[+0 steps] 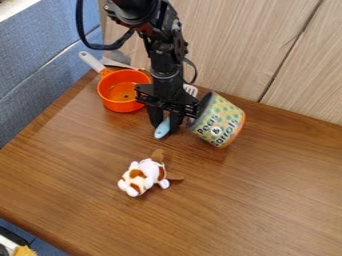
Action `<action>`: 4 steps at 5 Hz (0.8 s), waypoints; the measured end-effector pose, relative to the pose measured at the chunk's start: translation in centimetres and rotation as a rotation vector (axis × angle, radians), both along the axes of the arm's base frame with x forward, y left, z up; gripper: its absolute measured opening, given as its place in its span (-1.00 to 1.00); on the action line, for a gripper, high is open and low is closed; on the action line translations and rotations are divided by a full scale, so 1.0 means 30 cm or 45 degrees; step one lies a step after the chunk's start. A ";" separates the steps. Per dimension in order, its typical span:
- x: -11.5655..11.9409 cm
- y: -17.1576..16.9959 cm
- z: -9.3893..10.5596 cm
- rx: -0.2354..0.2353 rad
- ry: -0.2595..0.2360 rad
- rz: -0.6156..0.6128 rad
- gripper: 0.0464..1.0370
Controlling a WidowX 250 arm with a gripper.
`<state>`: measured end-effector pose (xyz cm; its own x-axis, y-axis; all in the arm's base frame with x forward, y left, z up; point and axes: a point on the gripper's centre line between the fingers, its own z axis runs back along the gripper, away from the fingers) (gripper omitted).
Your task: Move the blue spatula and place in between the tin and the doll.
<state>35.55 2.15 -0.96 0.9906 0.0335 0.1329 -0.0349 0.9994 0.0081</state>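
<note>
Fabric partition, blue and upright (43, 65), stands along the left side, from nine to eleven o'clock. Next, toward eleven o'clock, a round orange pot (121, 104) sits on the brown wood-grain table (267, 200), its pale grey handle (91, 61) pointing to ten o'clock. A thin grey utensil (119, 64) shows just behind the pot.

At seven o'clock from the middle lies the small white plush doll with brown patches (149, 169), near the table's centre and well apart from the pot.

Close to the middle, the light-blue spatula end (161, 129) points down toward seven o'clock. It lies near the tin, at the tin's nine o'clock, and on the twelve o'clock side of the doll. The black two-finger gripper (165, 121) comes down from twelve o'clock, its fingers almost together, pinching the blue piece between them.

Behind the gripper, at one o'clock, is a pale slotted utensil head (191, 90); whether it joins the blue end cannot be told.

Rightmost, at three o'clock, the pastel dotted tin with lettering (224, 116) tilts, its orange-rimmed end facing four o'clock. Light wooden panelling (240, 45) rises behind, from twelve to two o'clock.
</note>
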 end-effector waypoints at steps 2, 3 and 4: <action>-0.004 -0.006 -0.003 0.009 -0.003 -0.011 -0.44; -0.010 -0.005 -0.002 0.012 0.001 -0.008 -0.44; -0.007 0.000 0.045 0.028 -0.028 -0.010 -0.44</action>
